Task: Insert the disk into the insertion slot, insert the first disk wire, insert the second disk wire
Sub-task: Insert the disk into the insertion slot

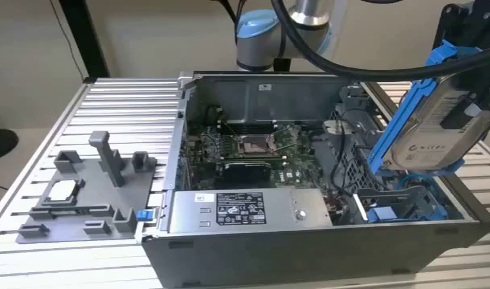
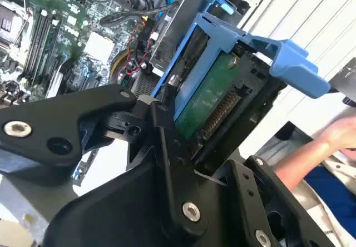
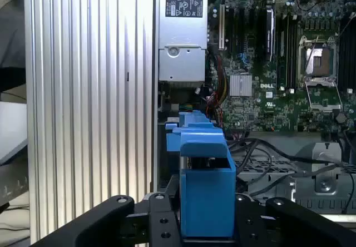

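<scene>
the first step, seating the disk (image 1: pixel 434 123) in the insertion slot, is being worked on. the disk is being held clamped by its blue frame between the fingers of the gripper (image 3: pixel 206 227). it is being carried tilted above the open computer case (image 1: pixel 309 253), at the exterior view's right, apart from everything inside. the grey drive cage (image 1: pixel 393 201) just below it is being taken, as a judgement, for the insertion slot. no wire is being touched, so both wire steps are being judged not yet done. the step in hand is being judged to call for the disk being levelled and lined up with the cage mouth, with the loose black cables (image 3: pixel 267 158) being kept clear.

in the exterior view the disk's white label and its height over the case are being shown. in the second wrist view the green circuit board (image 2: pixel 211 97) on the disk's other face is being shown, and a person's hand (image 2: pixel 340 136) beyond the case. in the first wrist view the frame is being seen end-on, with the power-supply box (image 3: pixel 181 35) and motherboard (image 3: pixel 278 63) beyond it.
</scene>
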You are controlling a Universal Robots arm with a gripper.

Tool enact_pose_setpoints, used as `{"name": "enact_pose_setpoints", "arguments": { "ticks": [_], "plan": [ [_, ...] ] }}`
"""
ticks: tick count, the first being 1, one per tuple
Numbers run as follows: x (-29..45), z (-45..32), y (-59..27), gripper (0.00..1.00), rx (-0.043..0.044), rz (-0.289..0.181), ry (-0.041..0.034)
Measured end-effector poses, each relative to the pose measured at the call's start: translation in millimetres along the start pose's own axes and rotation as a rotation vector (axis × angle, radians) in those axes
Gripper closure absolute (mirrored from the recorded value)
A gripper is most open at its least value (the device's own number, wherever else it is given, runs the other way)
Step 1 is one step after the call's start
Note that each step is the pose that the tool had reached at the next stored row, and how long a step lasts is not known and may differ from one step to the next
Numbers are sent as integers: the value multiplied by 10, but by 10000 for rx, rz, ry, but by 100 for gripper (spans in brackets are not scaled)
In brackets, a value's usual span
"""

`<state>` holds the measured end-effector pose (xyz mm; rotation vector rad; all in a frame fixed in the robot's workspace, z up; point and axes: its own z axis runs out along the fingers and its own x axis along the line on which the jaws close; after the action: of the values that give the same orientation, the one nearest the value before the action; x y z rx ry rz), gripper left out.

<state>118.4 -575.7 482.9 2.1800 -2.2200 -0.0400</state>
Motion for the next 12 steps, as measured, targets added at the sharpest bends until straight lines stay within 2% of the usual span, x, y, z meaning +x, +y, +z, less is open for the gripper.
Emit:
{"name": "enact_pose_setpoints", "arguments": {
  "ticks": [12],
  "plan": [
    [0,12,-1,100,7,-1,0]
  ]
}}
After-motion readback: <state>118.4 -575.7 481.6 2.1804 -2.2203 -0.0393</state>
